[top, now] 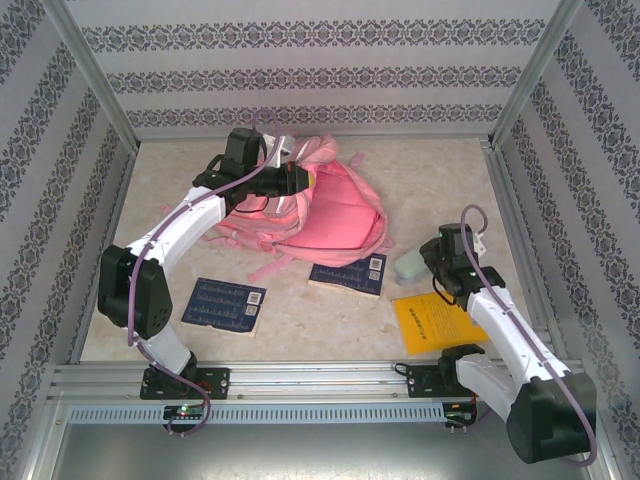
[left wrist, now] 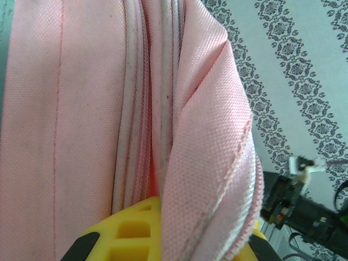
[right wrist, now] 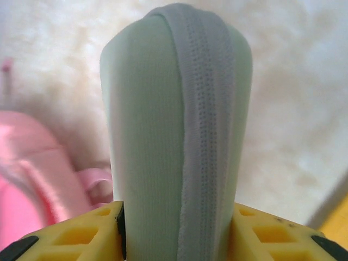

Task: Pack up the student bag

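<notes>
The left gripper (top: pixel 296 182) is pressed shut on a fold of the student bag (top: pixel 345 215). In the left wrist view, pink fabric with a zip seam running up it rises straight out from between the yellow fingers (left wrist: pixel 133 231). The rest of the bag lies flat on the table (top: pixel 300 335), spreading away from those jaws toward the right arm's side. A brighter pink panel faces up just past the pinched edge. I cannot tell whether this is the bag's lining or its outer face, nor whether anything is inside.

The right gripper (top: pixel 428 262) pinches a pale green pouch (right wrist: pixel 147 136). The pouch stands between the two yellow fingers (right wrist: pixel 81 234), which touch it on both sides, and it sticks out well beyond their tips. A grey-white zip band runs along its upper face from the jaws to its rounded far end. The zip looks closed, so what the pouch holds is hidden. The pouch is lifted off the table.

From the right jaws, the bag lies ahead and to the left, near the pouch but apart from it. A dark blue book (top: pixel 348 275) lies between the two grippers, touching the bag's near edge. A second blue book (top: pixel 225 305) lies well behind the left jaws, beside the left arm. A yellow booklet (top: pixel 432 320) lies just behind the right jaws, partly under that arm.
</notes>
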You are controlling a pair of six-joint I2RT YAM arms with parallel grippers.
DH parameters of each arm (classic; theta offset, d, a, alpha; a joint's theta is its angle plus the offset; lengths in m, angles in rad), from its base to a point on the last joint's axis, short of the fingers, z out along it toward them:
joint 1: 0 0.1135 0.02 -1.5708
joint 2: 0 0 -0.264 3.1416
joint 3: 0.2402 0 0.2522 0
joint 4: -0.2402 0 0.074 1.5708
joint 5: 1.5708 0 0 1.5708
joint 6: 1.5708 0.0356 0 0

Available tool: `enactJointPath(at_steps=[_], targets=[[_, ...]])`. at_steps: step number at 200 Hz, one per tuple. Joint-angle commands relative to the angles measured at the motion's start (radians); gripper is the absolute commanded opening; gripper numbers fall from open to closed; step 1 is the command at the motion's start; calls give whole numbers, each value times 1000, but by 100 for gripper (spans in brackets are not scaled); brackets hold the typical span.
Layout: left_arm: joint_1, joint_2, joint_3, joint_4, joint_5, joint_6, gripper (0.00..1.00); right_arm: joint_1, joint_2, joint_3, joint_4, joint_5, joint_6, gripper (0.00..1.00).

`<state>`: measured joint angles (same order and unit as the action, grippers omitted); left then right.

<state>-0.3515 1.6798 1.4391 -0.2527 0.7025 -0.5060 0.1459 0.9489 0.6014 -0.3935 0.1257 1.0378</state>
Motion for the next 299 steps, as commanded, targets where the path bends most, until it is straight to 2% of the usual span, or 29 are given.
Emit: enactJointPath(at_steps=[1,21,44,77,102,134,176,218,250,299], targets=[[8,-61,5,45,13,8,0,2,0,99,49,-58,-183,44],[12,-77,-1,67,30,4,0,37,90,201,67,-176,-268,43],[14,-92,-8,83,31,6,0,136,194,290,133,-266,-344,45],[14,-95,-13,86,35,6,0,183,328,328,304,-471,-294,45],[16,-100,-10,85,37,9,0,200,421,367,351,-573,-285,45],[23,-109,-14,102,50,0,0,202,472,375,411,-574,-227,44],[50,-91,52,140,121,-103,0,228,567,434,475,-559,-122,42],[61,-95,165,13,93,-39,0,281,670,533,466,-440,-62,43],[64,-82,194,-5,107,-26,0,327,794,624,516,-456,17,45],[64,-56,218,-12,135,-16,0,386,957,778,510,-415,81,46]])
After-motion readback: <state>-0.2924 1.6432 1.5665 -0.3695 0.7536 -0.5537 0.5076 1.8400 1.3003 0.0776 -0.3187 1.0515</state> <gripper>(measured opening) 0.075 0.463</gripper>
